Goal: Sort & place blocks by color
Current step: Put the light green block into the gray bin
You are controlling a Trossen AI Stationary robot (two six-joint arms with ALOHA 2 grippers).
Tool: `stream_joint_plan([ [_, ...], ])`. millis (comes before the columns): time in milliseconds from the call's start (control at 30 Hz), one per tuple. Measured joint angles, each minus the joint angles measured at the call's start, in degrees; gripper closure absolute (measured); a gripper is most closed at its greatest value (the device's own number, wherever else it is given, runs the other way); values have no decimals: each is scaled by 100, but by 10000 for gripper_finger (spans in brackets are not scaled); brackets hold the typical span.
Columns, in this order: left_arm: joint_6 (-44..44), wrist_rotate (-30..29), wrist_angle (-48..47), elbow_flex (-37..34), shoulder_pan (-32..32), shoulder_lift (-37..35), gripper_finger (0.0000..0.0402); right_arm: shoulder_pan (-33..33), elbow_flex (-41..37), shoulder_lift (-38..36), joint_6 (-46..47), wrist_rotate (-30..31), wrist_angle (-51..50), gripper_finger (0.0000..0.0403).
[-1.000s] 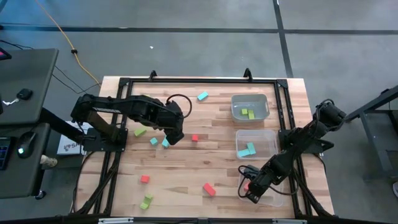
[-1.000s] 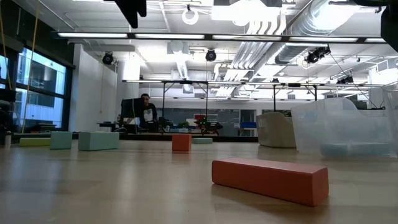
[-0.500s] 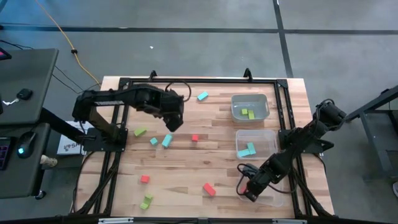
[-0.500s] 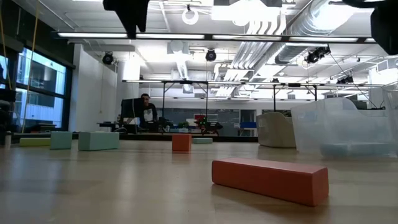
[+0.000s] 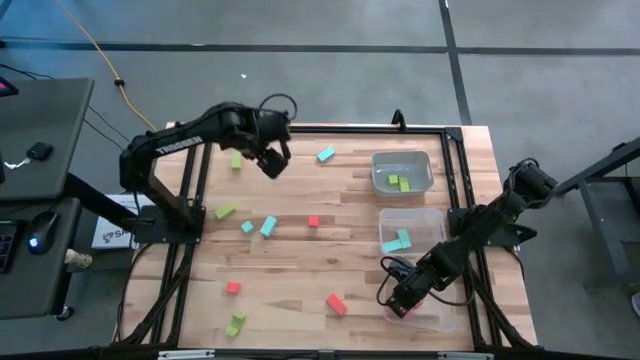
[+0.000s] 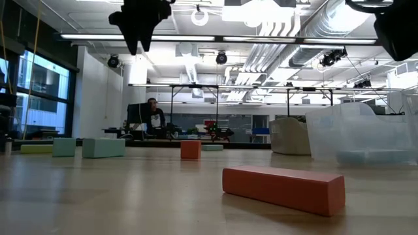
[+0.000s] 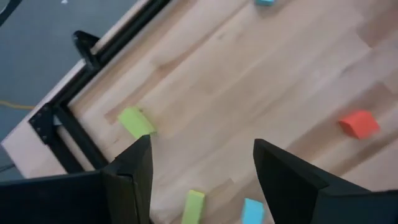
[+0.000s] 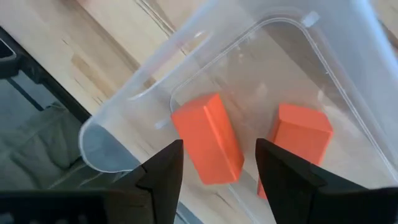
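Note:
Small blocks lie flat on the wooden table. In the high view I see a green block, a green block, two light blue blocks, a red cube, a red bar and a blue block. My left gripper hangs open and empty above the far left part of the table; in its wrist view a green block lies ahead. My right gripper is open over the near clear bin, where two red blocks rest on the floor.
Three clear bins stand along the table's right side: the far one holds green blocks, the middle one blue, the near one red. A black frame runs round the table. More blocks lie near the near left corner.
My left gripper has moved from beside the two light blue blocks and swung toward the table's far edge, uncovering the green block there. My right gripper has barely moved over the near bin. No block has visibly moved.

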Motion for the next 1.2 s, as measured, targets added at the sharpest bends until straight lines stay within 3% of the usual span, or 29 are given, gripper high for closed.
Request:
stream_joint_plan([
  [367, 699, 374, 398, -211, 1290, -11, 199, -23, 0, -705, 430, 183, -204, 213],
  [800, 937, 1107, 1688, -2027, 2478, -5, 200, -535, 0, -1564, 427, 1056, -689, 213],
  [1200, 797, 1322, 2601, -3250, 3200, -4, 200, -1210, 0, -1673, 224, 1038, -973, 213],
])
